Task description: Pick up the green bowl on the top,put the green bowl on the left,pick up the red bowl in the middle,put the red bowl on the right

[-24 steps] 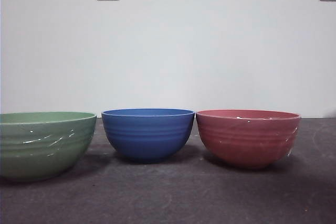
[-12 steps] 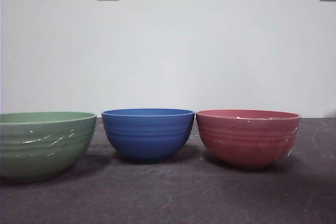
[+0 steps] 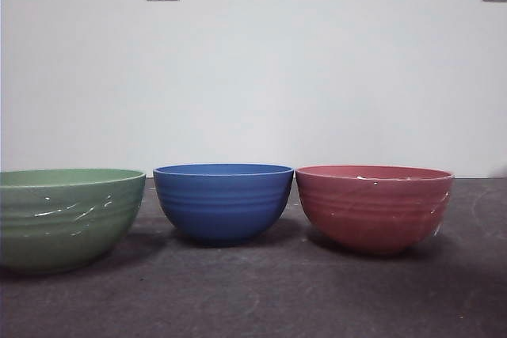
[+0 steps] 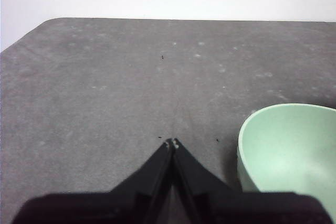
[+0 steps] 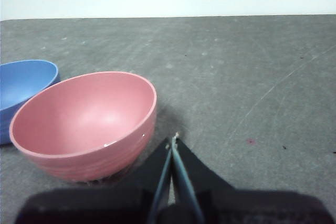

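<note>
Grey table (image 3: 253, 298): green bowl (image 3: 67, 215) at nine o'clock, blue bowl (image 3: 223, 199) centred, red bowl (image 3: 372, 205) at three. Left gripper (image 4: 172, 142), right gripper (image 5: 174, 139): jaws together, empty.

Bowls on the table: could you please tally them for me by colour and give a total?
green bowl: 1
blue bowl: 1
red bowl: 1
Total: 3 bowls, standing separately in a row in the front view.
</note>
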